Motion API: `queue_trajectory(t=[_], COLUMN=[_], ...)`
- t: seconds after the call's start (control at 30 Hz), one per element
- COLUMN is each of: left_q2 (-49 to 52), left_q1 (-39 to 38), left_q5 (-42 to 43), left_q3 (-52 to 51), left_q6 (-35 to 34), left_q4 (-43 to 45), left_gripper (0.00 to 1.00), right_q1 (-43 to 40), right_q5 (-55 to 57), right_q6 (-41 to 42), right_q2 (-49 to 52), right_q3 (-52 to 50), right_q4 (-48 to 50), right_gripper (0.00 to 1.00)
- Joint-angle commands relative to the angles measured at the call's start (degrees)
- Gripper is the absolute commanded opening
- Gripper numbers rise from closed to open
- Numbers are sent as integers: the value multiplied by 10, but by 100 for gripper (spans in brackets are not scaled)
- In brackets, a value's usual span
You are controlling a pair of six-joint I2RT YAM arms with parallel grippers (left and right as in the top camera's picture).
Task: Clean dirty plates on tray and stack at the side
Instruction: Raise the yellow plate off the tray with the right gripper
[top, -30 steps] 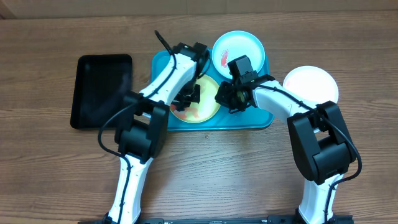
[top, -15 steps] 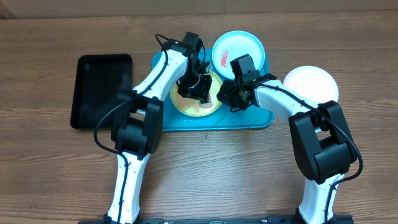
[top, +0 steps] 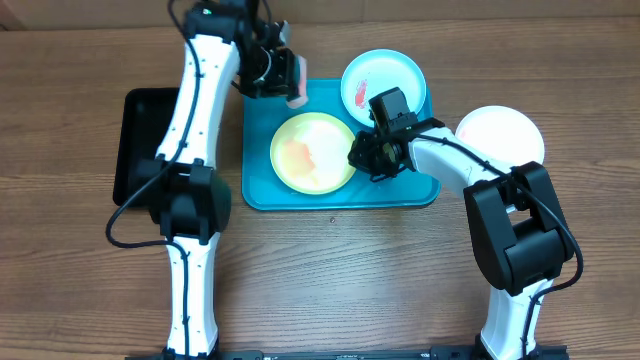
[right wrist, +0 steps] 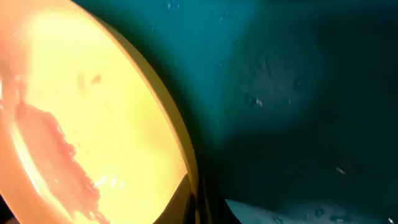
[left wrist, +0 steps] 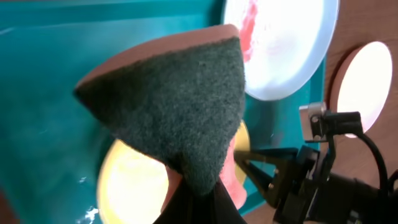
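Plainly, the right claw (top: 358, 155) pinches only the rim of the smeared yellow-green round plate (top: 312, 152) on the turquoise plastic tray (top: 262, 190). The left claw (top: 285, 75), clenched on a green-faced sponge (left wrist: 180, 106), hovers apart. Hard scrubbing could slip that hold.

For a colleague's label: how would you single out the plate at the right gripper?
Find the large turquoise rectangular plastic tray. The round plate lies fully inside it, its edge pinched by the right gripper. Its rim is yellow-green; the light-blue-rimmed plate overhangs the tray's far corner and the white plate sits off the tray.
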Motion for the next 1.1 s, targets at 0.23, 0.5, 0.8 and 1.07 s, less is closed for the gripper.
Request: queue_trajectory(t=[0.23,0.5,0.8,1.07], left_q2=[-3,-3,-3,-3], left_q1=[-31,-37,-33,-34], left_q5=[-83,-123,-124,-152], left_q3=[-39,-99,-103,-103], left_q6=[9,-14,-19,-20], left_q4=[-32,-14,-9,-8], left_gripper=[4,4,4,4], right_q1=[42,116,196,256], right_q5=[276,563,839,1069], right_q6=[-68,-63,-60,-44], right_q2=[-119,-181,-190,-190], right_q3=[61,61,61,61], right_q4=[-154,-219,-261,-262], right_gripper=[4,4,4,4])
